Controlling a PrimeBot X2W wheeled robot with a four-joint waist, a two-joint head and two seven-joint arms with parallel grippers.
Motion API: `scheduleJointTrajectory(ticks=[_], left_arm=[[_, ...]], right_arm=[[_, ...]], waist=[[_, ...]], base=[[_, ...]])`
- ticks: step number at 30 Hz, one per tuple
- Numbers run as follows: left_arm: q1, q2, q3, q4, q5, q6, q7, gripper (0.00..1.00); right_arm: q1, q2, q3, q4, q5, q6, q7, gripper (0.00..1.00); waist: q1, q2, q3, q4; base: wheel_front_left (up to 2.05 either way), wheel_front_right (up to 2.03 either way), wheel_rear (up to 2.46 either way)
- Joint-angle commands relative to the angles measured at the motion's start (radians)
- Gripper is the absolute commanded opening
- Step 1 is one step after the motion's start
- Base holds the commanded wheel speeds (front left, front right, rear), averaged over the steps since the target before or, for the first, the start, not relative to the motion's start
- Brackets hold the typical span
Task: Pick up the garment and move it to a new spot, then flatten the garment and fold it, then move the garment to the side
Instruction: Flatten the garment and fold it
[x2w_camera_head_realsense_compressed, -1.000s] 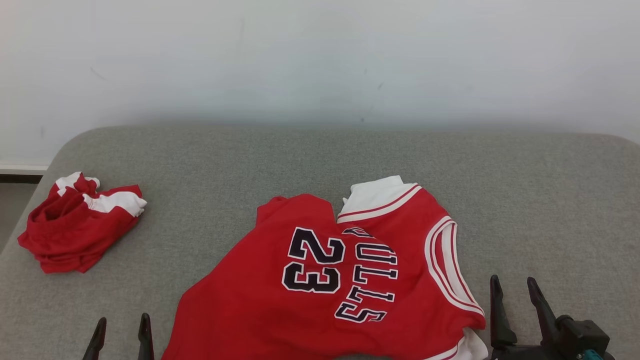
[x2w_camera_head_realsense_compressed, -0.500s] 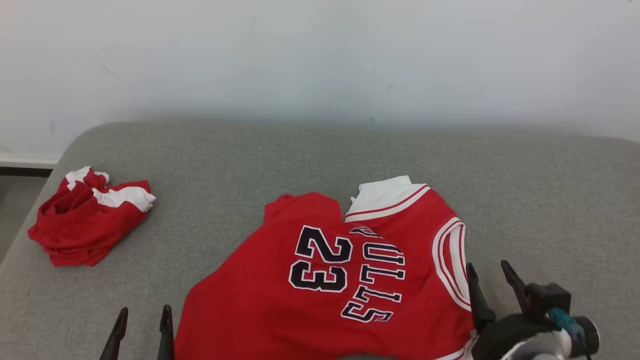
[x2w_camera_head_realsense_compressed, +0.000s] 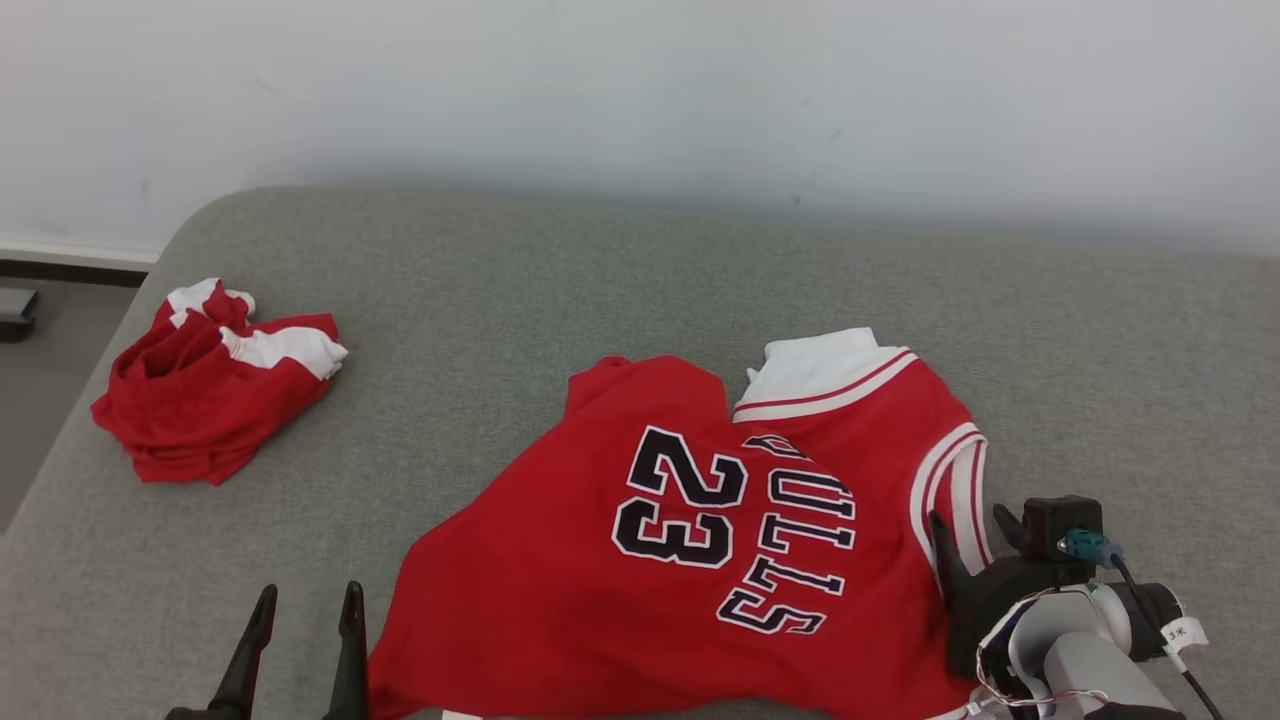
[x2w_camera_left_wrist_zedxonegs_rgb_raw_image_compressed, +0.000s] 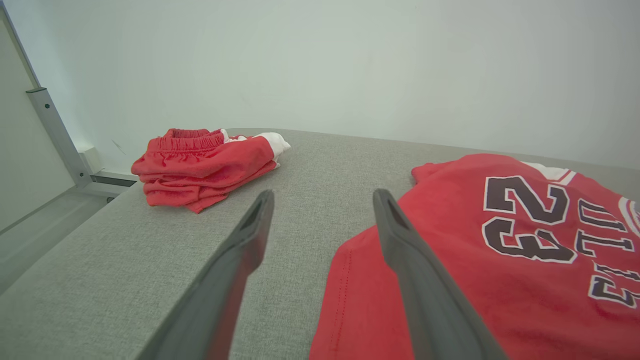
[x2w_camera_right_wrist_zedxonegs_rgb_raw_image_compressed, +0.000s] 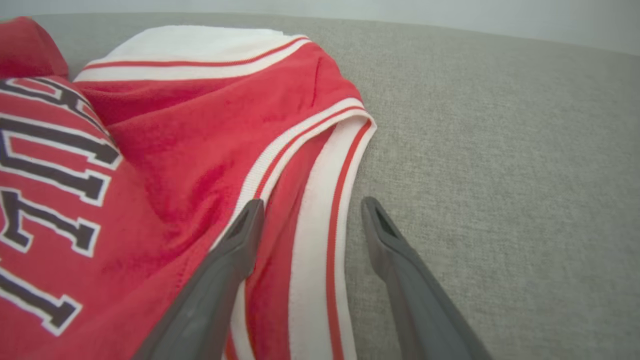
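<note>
The garment, a red jersey (x2w_camera_head_realsense_compressed: 700, 520) with white trim and "23 BULLS" lettering, lies spread but wrinkled on the grey padded surface (x2w_camera_head_realsense_compressed: 600, 270). My right gripper (x2w_camera_head_realsense_compressed: 970, 522) stands open at the jersey's right armhole. In the right wrist view the gripper (x2w_camera_right_wrist_zedxonegs_rgb_raw_image_compressed: 312, 205) straddles the white-and-red armhole band of the jersey (x2w_camera_right_wrist_zedxonegs_rgb_raw_image_compressed: 175, 150), one finger over cloth and one over bare surface. My left gripper (x2w_camera_head_realsense_compressed: 310, 595) is open at the jersey's lower left edge. In the left wrist view its (x2w_camera_left_wrist_zedxonegs_rgb_raw_image_compressed: 322, 195) right finger hovers over the hem of the jersey (x2w_camera_left_wrist_zedxonegs_rgb_raw_image_compressed: 500, 250). Neither gripper holds anything.
A crumpled red-and-white pair of shorts (x2w_camera_head_realsense_compressed: 210, 385) lies at the surface's far left, also visible as shorts (x2w_camera_left_wrist_zedxonegs_rgb_raw_image_compressed: 205, 162) ahead of my left gripper. A pale wall (x2w_camera_head_realsense_compressed: 640, 90) backs the surface. Floor and a metal frame (x2w_camera_left_wrist_zedxonegs_rgb_raw_image_compressed: 55, 135) lie beyond the left edge.
The camera has shifted, sliding the scene rightward. My right gripper has moved in from beside the jersey to its armhole band. The left gripper has barely moved. The jersey has not moved.
</note>
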Motion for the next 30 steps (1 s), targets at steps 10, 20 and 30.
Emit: scheduleJointTrajectory(ticks=[10,20,30], left_arm=[[-0.018,-0.005,0.012,0.006,-0.017,0.001,-0.003,1.00],[-0.059,-0.013,-0.003,0.012,-0.023,0.001,-0.003,1.00],[-0.088,-0.019,-0.028,0.028,-0.033,0.001,-0.003,1.00]], right_arm=[[-0.112,0.001,0.043,0.177,0.001,-0.002,0.019,0.00],[-0.348,-0.108,0.030,0.201,0.013,-0.002,-0.059,0.00],[-0.477,-0.176,-0.056,0.273,-0.040,-0.002,-0.103,0.00]], waist=[[-0.0001,-0.0002,0.034,0.018],[-0.0001,-0.0002,0.092,0.025],[-0.0001,-0.0002,0.128,0.053]], base=[[0.00,0.00,0.00],[0.00,0.00,0.00],[0.00,0.00,0.00]])
